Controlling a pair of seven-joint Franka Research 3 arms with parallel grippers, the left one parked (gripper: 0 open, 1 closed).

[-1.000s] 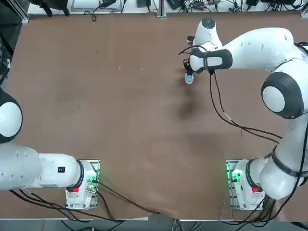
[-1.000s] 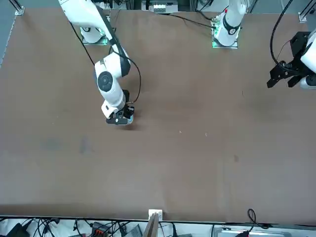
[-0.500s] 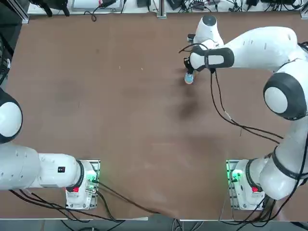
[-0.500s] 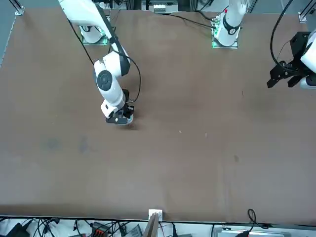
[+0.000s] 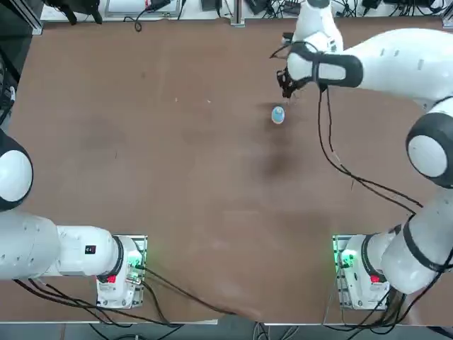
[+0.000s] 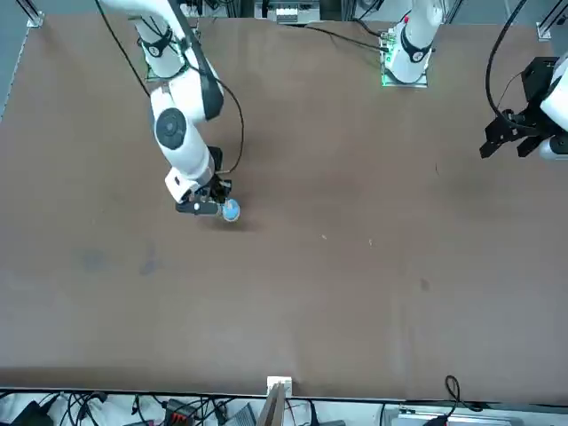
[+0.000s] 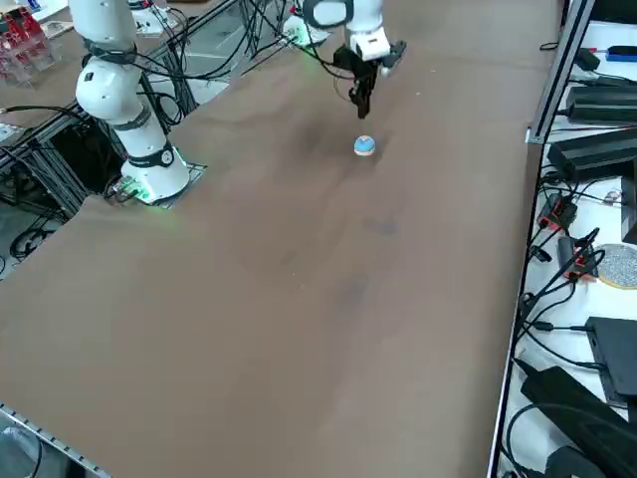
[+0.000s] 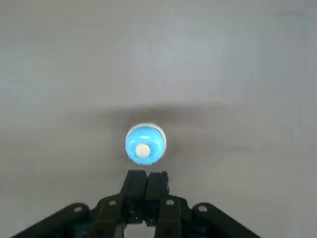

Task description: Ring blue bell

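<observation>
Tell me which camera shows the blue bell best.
The right wrist view: the blue bell sits mid-picture, dome and pale button clear, just beyond the shut right pincer. The top view, front view and right side view each show only a tiny blue dot on the table.

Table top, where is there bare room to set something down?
Nearly all of the table is bare: the whole stretch between the blue bell and the arm bases. The only busy spot is by the bell, where the right tool hangs shut, clear of it.
</observation>
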